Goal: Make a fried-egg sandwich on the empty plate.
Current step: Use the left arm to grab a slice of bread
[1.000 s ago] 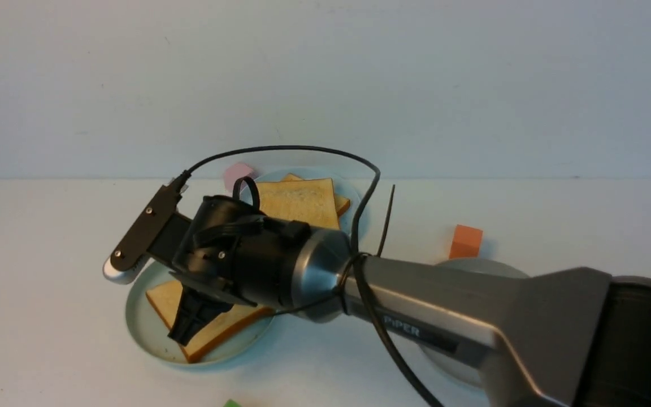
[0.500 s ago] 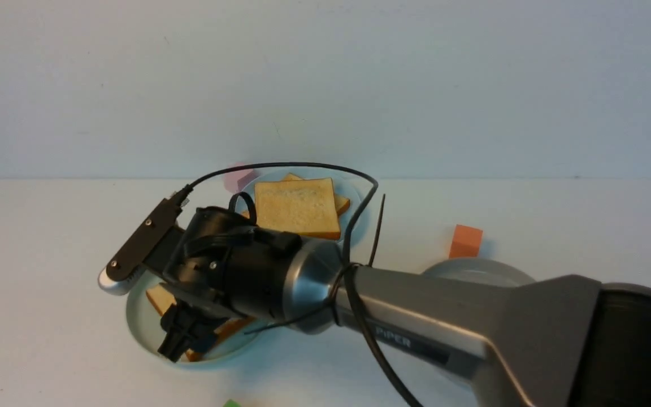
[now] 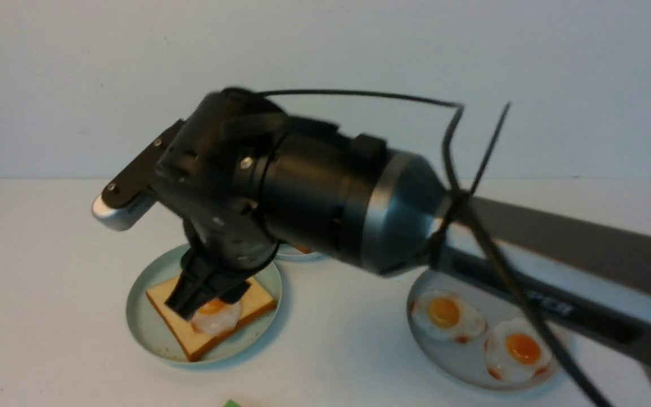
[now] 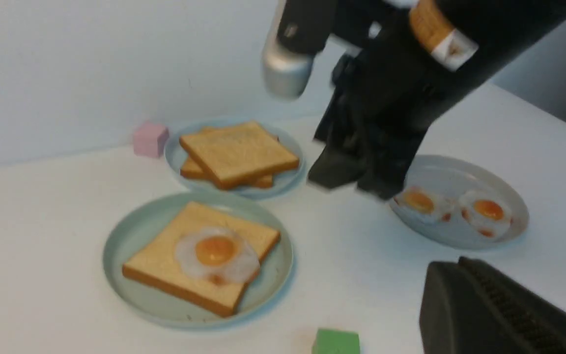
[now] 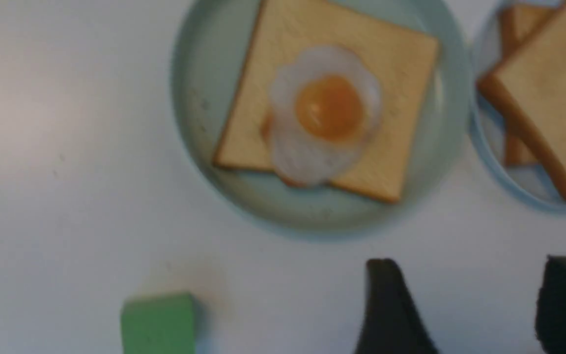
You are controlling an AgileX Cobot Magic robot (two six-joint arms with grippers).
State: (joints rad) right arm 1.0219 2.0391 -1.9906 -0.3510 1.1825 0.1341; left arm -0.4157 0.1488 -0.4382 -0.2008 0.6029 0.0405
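Note:
The mint-green plate (image 3: 139, 322) holds one toast slice (image 3: 176, 314) with a fried egg (image 3: 216, 319) lying on top, seen whole in the left wrist view (image 4: 216, 253) and the right wrist view (image 5: 325, 110). No second slice covers the egg. My right gripper (image 3: 201, 297) hangs open and empty a little above the plate; its fingertips (image 5: 386, 280) stand wide apart. My left gripper (image 4: 465, 275) is high above the table, away from the plate, its fingers pressed together on nothing.
A pale blue plate (image 4: 175, 157) behind the mint one carries two stacked toast slices (image 4: 239, 152); my right arm hides most of it in the front view. A grey plate (image 3: 444, 356) to the right holds two fried eggs (image 3: 444, 314). A green block (image 4: 336, 341) and a pink block (image 4: 150, 138) lie nearby.
My right gripper has lifted off the toast and the arm has swung up. The egg now shows, lying free on the slice. The grey plate has come into view.

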